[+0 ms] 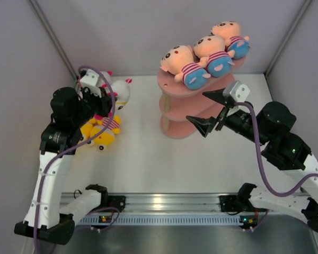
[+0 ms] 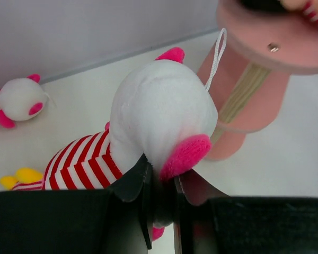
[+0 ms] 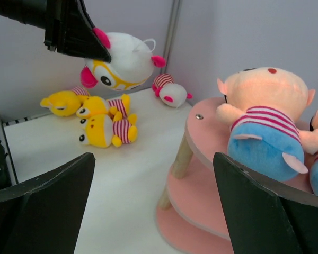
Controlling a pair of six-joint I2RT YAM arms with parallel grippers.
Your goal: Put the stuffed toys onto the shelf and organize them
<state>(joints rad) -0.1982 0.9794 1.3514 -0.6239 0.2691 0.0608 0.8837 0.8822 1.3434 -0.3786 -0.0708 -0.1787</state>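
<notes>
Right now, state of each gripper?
Left gripper: closed on the white-headed plush toy with magenta ears and red-striped shirt.
Right gripper: open, holding nothing.

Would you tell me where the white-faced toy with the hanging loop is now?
In the right wrist view, the white-faced toy hangs from the left pincer on the table's left side, near the yellow toys, left of the pink shelf.

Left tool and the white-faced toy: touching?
Touching. Left wrist view: the left tool is clamped on the head of the white-faced toy, plush squeezed between both fingers, no gap.
</notes>
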